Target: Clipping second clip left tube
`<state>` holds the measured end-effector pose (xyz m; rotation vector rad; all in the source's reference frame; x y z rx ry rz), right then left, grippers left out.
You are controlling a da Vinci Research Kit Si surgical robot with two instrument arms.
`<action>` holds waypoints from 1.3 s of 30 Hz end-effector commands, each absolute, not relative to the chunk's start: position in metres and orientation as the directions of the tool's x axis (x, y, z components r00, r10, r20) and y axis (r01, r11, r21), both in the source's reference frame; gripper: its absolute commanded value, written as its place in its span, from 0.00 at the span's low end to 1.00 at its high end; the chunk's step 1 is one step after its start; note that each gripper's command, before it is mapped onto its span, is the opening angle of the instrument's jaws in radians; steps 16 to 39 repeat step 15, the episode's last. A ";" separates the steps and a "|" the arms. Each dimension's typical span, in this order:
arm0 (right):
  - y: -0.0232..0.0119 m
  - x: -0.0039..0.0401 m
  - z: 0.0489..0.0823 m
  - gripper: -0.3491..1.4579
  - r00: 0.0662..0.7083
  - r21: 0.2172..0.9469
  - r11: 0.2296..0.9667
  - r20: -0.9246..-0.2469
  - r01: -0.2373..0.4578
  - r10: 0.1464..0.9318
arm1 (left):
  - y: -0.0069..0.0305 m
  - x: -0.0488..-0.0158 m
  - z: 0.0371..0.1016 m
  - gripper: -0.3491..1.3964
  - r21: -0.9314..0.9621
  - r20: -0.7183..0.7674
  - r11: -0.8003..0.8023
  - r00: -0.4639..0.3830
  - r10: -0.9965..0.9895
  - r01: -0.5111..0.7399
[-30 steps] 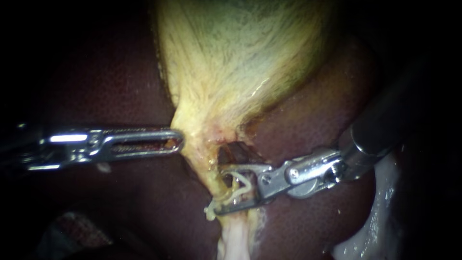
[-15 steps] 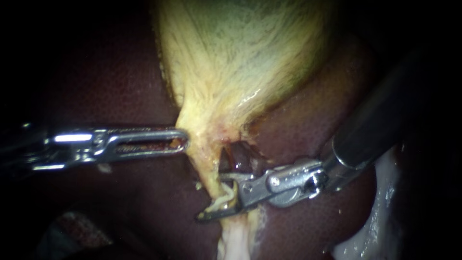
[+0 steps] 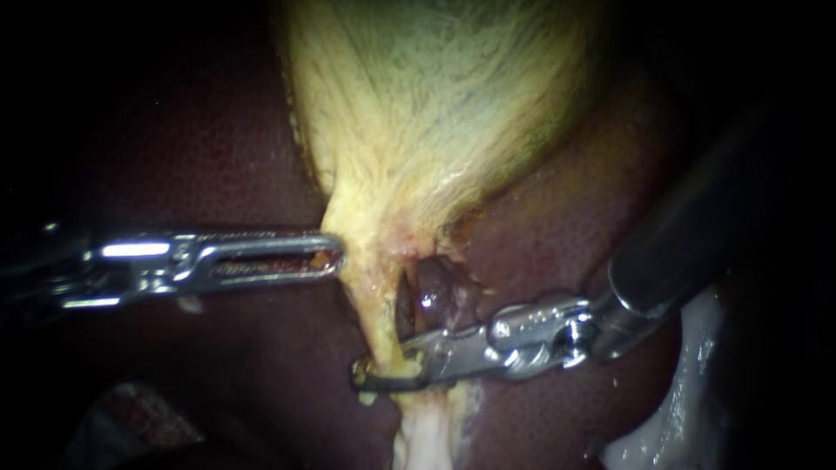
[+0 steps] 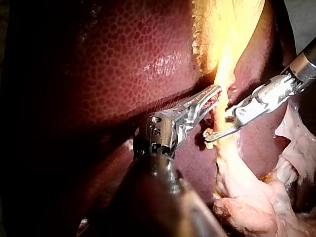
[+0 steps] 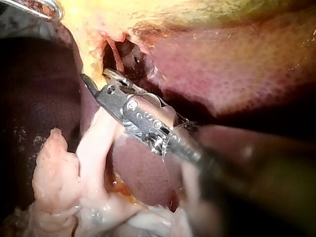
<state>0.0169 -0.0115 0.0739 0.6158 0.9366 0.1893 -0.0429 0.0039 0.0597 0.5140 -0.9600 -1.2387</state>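
The pale yellow gallbladder (image 3: 435,113) narrows to a thin yellow left tube (image 3: 380,335) running down over the dark liver (image 3: 200,148). My right instrument (image 3: 370,376) comes in from the right, and its jaws are closed across this tube low down, with the tube pinched between them. In the right wrist view the same jaws (image 5: 94,75) grip the tube (image 5: 91,59) from both sides. My left instrument (image 3: 329,254) lies level, its slotted jaws shut on the gallbladder's narrow edge. From the left wrist camera, its jaws (image 4: 213,95) meet the yellow tissue just above my right instrument (image 4: 217,132).
A dark opening (image 3: 418,296) shows behind the tube, with reddish tissue in it. Pale whitish tissue (image 3: 427,435) hangs below the clamped spot, and more of it (image 3: 688,392) lies at the lower right. Liver surrounds the site on both sides.
My right instrument's jaws, open around the tube with a pale clip showing, slid left across it and closed down. The left instrument stayed almost still.
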 end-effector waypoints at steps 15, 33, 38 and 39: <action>-0.0125 0.0170 0.0749 0.00 0.608 0.582 0.805 -0.682 0.114 0.406 | 0.0039 -0.0432 0.0598 0.00 0.783 0.328 0.287 0.027 -0.944 0.552; -0.0125 0.0170 0.0749 0.00 0.608 0.582 0.805 -0.682 0.114 0.406 | 0.0039 -0.0432 0.0598 0.00 0.783 0.328 0.287 0.027 -0.944 0.552; -0.0125 0.0170 0.0749 0.00 0.608 0.582 0.805 -0.682 0.114 0.406 | 0.0039 -0.0432 0.0598 0.00 0.783 0.328 0.287 0.027 -0.944 0.552; -0.0125 0.0170 0.0749 0.00 0.608 0.582 0.805 -0.682 0.114 0.406 | 0.0039 -0.0432 0.0598 0.00 0.783 0.328 0.287 0.027 -0.944 0.552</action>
